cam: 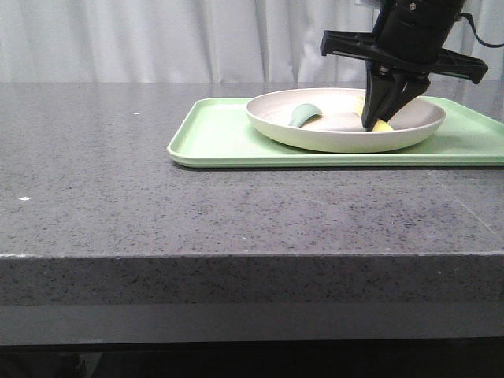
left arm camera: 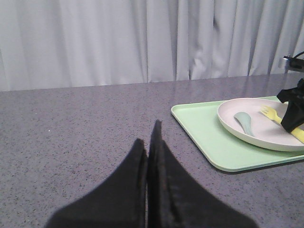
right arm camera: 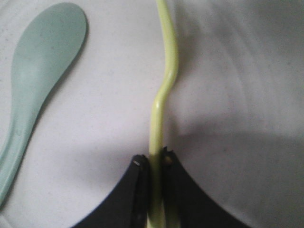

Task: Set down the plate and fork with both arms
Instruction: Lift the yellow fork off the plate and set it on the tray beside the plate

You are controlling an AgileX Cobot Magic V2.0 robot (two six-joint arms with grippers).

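I am pinching the fork (right arm camera: pixel 164 99) by its handle with my right fingers (right arm camera: pixel 153 164), low inside the plate (cam: pixel 346 135) on the tray (cam: pixel 220 134). Best I keep it level. My left fingers (left arm camera: pixel 149 156) are pressed together, empty, over the desk (cam: pixel 118 197). I am counting one fork, one plate, one spoon (right arm camera: pixel 33 90).

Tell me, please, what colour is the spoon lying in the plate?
Grey-green spoon, clearest in the right wrist view.

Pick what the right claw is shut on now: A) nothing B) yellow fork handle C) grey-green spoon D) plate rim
B: the right wrist view shows the right claw closed on the handle of the fork over the plate, with the spoon lying apart.
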